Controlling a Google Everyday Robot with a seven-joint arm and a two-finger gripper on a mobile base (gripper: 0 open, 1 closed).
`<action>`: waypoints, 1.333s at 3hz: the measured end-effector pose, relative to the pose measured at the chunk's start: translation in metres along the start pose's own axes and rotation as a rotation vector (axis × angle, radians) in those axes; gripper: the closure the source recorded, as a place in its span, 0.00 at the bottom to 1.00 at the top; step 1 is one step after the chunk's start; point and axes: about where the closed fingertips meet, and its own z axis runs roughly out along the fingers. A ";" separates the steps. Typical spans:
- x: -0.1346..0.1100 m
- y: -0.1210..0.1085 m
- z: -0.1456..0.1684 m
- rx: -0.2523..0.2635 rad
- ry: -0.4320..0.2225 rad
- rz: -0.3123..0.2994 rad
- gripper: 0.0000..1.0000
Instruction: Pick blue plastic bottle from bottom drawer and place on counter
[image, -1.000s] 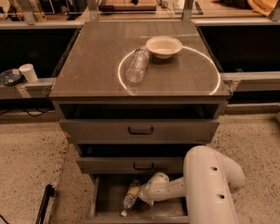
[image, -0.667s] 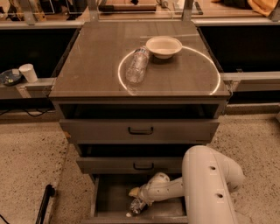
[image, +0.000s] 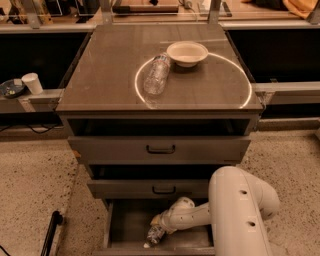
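Note:
The blue plastic bottle (image: 153, 236) lies in the open bottom drawer (image: 125, 225), near its front edge, with its white cap pointing to the front left. My gripper (image: 158, 224) is down inside the drawer, right at the bottle's upper end, and my white arm (image: 235, 210) reaches in from the right. The arm hides the contact between gripper and bottle. The counter (image: 100, 75) is the glossy grey-brown cabinet top with a bright ring reflection.
Another clear bottle (image: 156, 75) lies on the counter beside a white bowl (image: 187, 52). The two upper drawers (image: 160, 149) stand slightly open above the bottom one. A paper cup (image: 33, 82) stands on a ledge at left. A black pole (image: 50, 232) lies on the floor.
The bottle has shifted toward the drawer's front and a little right. My gripper has stayed about where it was. The counter's objects have not moved.

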 end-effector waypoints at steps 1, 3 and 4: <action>0.002 0.003 0.000 0.000 0.002 0.024 0.47; 0.007 0.011 0.000 -0.005 0.002 0.104 0.82; 0.013 0.015 -0.006 0.050 0.026 0.167 0.99</action>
